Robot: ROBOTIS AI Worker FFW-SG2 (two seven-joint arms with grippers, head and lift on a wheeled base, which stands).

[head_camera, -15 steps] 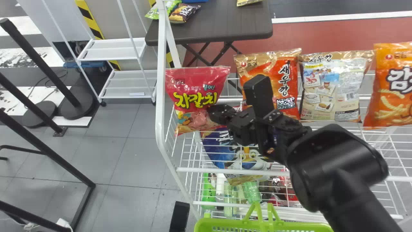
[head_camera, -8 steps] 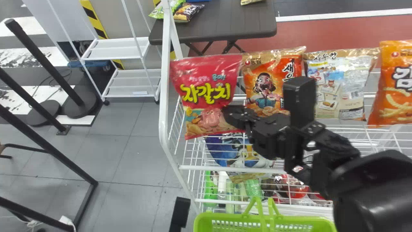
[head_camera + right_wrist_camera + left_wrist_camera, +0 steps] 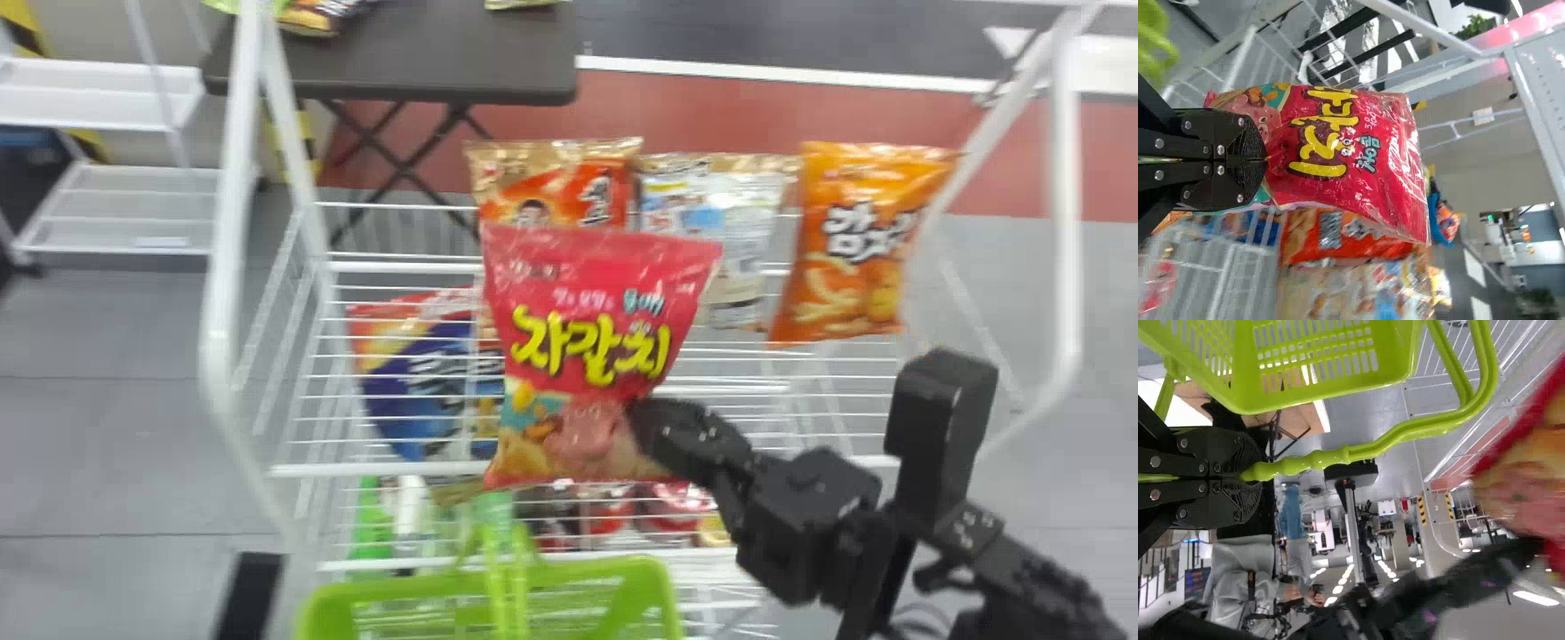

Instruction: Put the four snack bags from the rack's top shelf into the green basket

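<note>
The right gripper (image 3: 645, 422) pinches the red snack bag (image 3: 578, 311) at its lower edge, at the bag's five o'clock, the fingers clamped on the film. The bag is upright at about the middle of the head view, printed face to the camera, with its arm coming in from four o'clock

The left gripper (image 3: 1245, 473) is pressed together on a handle (image 3: 1311, 460) of the green basket (image 3: 400, 587). From the red bag, the basket sits near seven o'clock in the head view, low before the white wire rack (image 3: 382, 468). A black part of the left arm (image 3: 249, 596) stands just beside it, between seven and eight o'clock

Behind the red bag, the top shelf bears three more: the orange-and-gold bag (image 3: 533, 191) near twelve, partly covered from view, the pale gold-backed bag (image 3: 738, 213) at one, and the orange bag (image 3: 853, 293) at two, tilted slightly. A blue bag (image 3: 404, 400) shows through the wires toward nine, on a lower level, with a green bottle (image 3: 369, 533) at eight. Farthest out, at eleven, a dark table (image 3: 427, 62) holds more snack packets (image 3: 316, 16)
</note>
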